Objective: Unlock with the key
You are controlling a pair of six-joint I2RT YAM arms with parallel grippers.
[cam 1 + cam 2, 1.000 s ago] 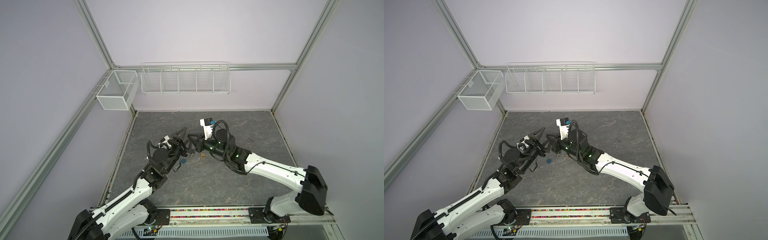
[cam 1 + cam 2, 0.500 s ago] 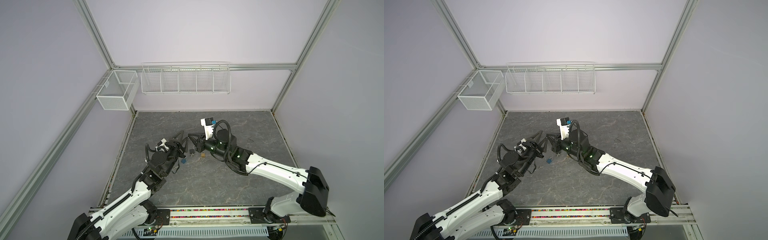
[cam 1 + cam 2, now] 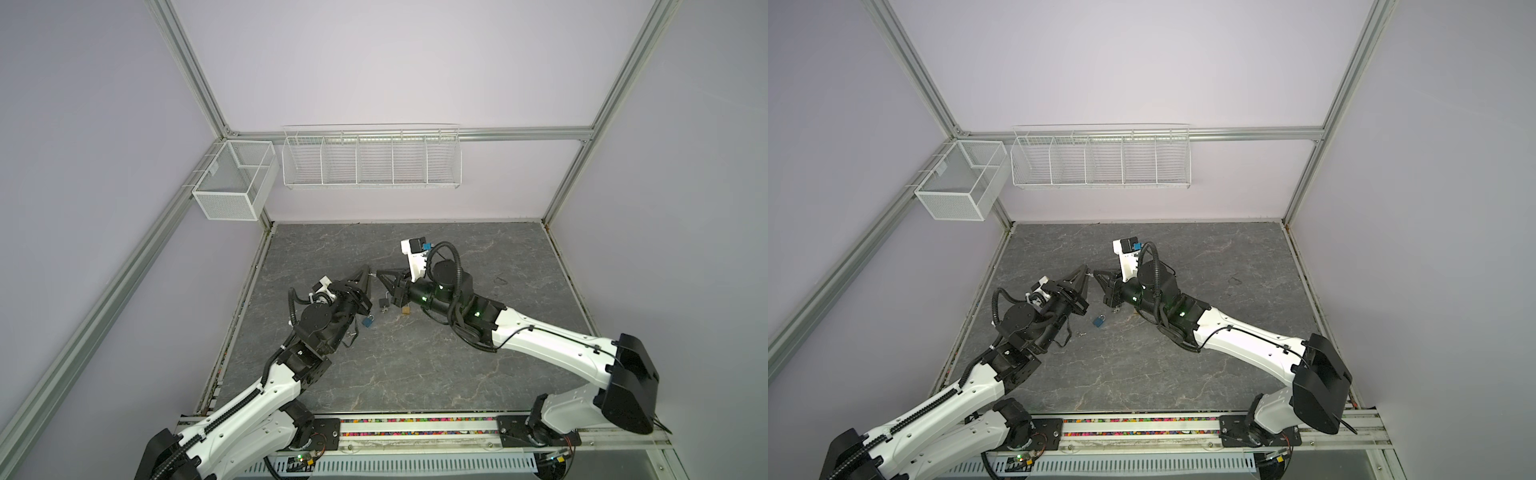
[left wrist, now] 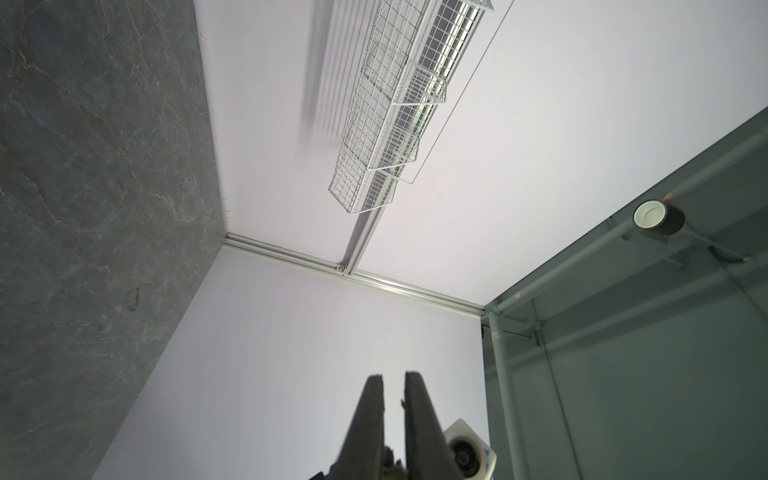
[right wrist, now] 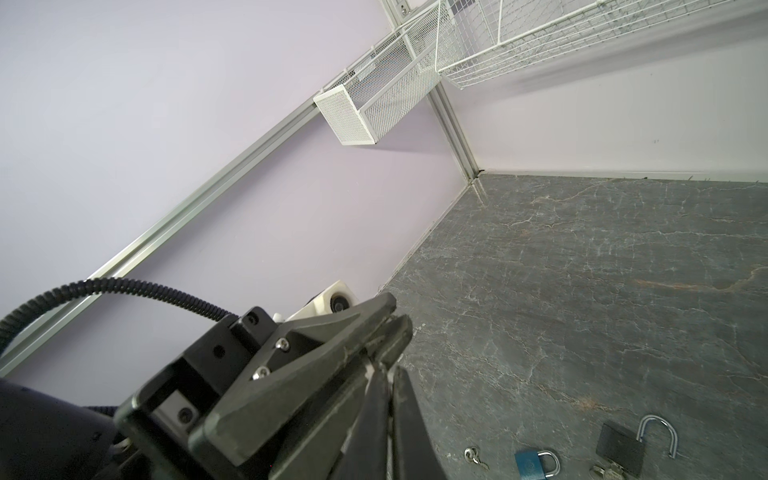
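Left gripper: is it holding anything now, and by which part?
Cannot be told. The left gripper is nearly shut in the air, tip to tip with the right gripper; nothing shows clearly between its fingers.

Both arms reach inward, wrists raised. Left gripper (image 3: 366,271) jaws drawn together, thin slit between. Right gripper (image 3: 378,274) jaws pressed closed, tips just beside the left tips.

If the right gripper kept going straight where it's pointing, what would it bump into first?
Most likely the left gripper, which crosses just ahead of the right gripper. Whether they touch is unclear.
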